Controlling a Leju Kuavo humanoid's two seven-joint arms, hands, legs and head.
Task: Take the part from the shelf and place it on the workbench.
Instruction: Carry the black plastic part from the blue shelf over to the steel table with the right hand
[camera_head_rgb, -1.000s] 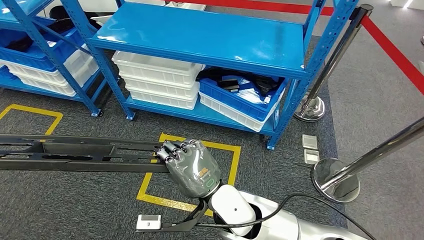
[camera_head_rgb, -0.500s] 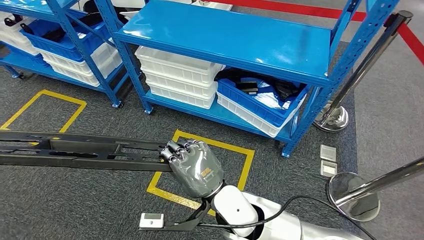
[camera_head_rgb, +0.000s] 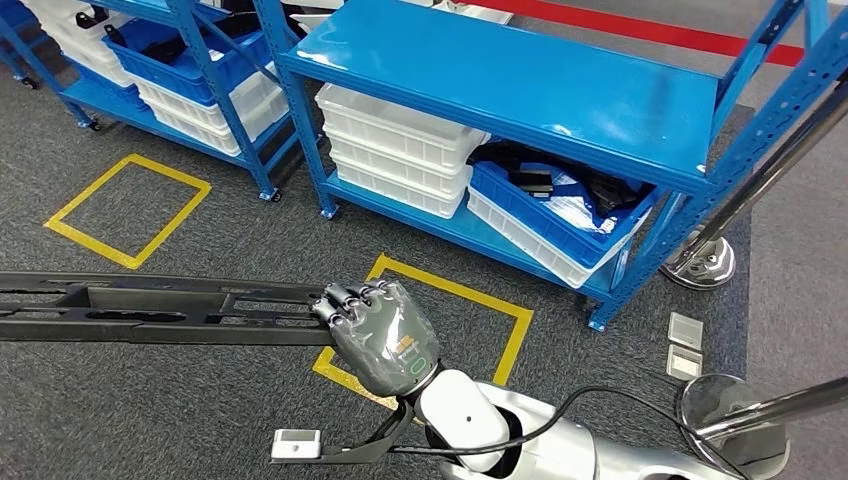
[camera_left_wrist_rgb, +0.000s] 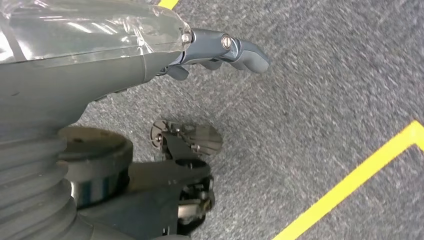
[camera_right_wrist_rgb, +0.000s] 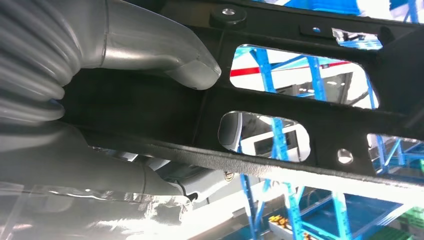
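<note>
Grey carpet (camera_head_rgb: 150, 420) covers the floor in front of you, with yellow tape squares (camera_head_rgb: 128, 212) stuck on it. Behind them stand blue shelves (camera_head_rgb: 520, 85) that hold white bins (camera_head_rgb: 400, 140) and a blue bin (camera_head_rgb: 545, 215) full of dark things. Two shiny posts on round bases (camera_head_rgb: 705, 262) stand off to your right.

Look at the part (camera_head_rgb: 150, 310). It is a long, flat, black bar with long holes cut through it. It lies level above the carpet and its long side runs straight across your view. One end goes out past the left edge of the head view. The other end sits in your right hand (camera_head_rgb: 380, 335).

Your right hand is wrapped around that end and grips it. Its dark fingers (camera_head_rgb: 345, 300) curl over the top edge. In the right wrist view the thick grey thumb (camera_right_wrist_rgb: 165, 50) presses flat on the black bar from the other side.

Your left hand (camera_left_wrist_rgb: 150, 55) hangs down over the carpet. Its fingers (camera_left_wrist_rgb: 240, 50) stick out with nothing in them.
</note>
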